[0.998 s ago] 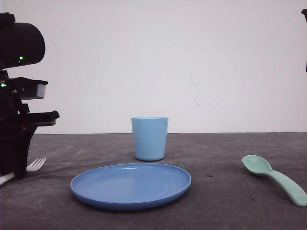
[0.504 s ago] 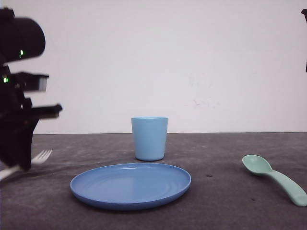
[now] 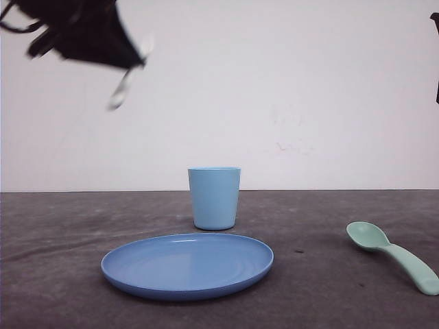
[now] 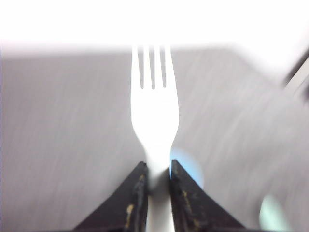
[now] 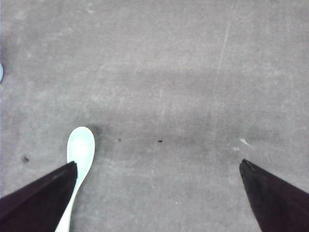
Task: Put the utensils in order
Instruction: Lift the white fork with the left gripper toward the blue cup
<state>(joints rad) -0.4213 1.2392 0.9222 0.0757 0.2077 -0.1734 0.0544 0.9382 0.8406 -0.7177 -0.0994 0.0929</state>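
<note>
The dark grey tabletop (image 3: 62,288) carries a round blue plastic plate (image 3: 186,264), with a light blue plastic cup (image 3: 214,198) upright just behind it. High above the tabletop's left side, the left end effector (image 4: 157,180) is clamped on the handle of a small white plastic fork (image 4: 154,116). The right end effector (image 5: 157,193) is spread wide over a mint-green plastic spoon (image 3: 392,256) lying on the tabletop's right side.

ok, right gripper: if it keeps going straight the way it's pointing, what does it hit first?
Likely bare table. The right gripper is open and points down at it; between the fingers lies only grey surface. The spoon lies by one finger, off the centre line. Depth is unclear.
</note>
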